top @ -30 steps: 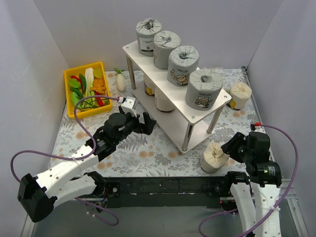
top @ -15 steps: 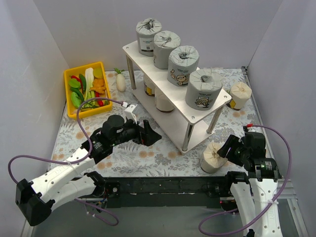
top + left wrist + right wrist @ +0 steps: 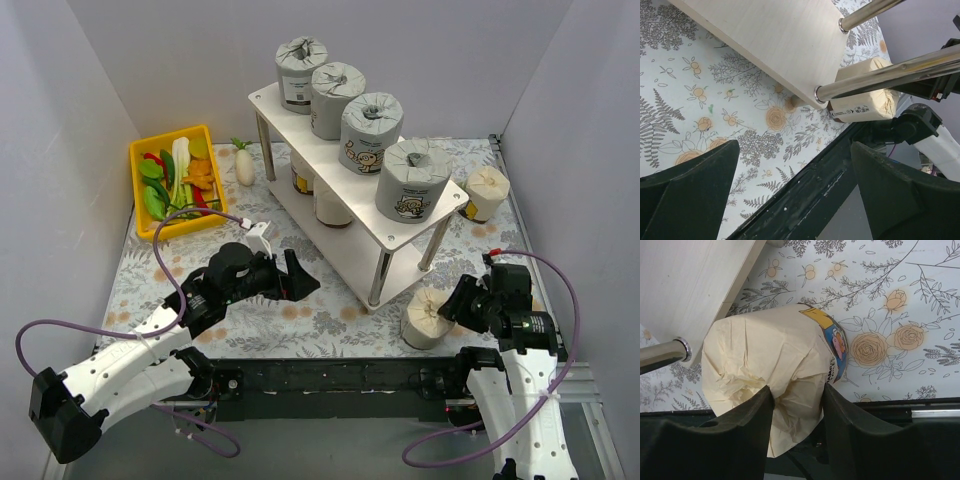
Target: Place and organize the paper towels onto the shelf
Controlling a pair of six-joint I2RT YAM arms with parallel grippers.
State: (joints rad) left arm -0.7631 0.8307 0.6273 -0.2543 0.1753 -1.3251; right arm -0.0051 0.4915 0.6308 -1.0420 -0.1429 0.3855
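The shelf (image 3: 262,100) stands in the middle. Its top board holds several grey paper towels (image 3: 371,130). Two cream rolls (image 3: 333,208) sit on its lower board. One cream roll (image 3: 486,192) stands on the table at the back right. My right gripper (image 3: 455,305) is shut on another cream roll (image 3: 425,318) by the shelf's near leg; in the right wrist view its fingers (image 3: 752,415) pinch the roll's (image 3: 775,355) crumpled wrapping. My left gripper (image 3: 300,272) is open and empty, left of the shelf. Its wrist view shows the lower board (image 3: 775,45) and the held roll (image 3: 865,97).
A yellow bin (image 3: 140,152) of vegetables stands at the back left, with a white radish (image 3: 245,165) beside it. White walls close in on three sides. The table's black front edge (image 3: 330,378) runs just below both grippers. The shelf's metal leg (image 3: 379,278) stands next to the held roll.
My right gripper has moved left onto the near cream roll, which shifted slightly left. My left gripper swung lower and to the right along the shelf front, then drew back a little.
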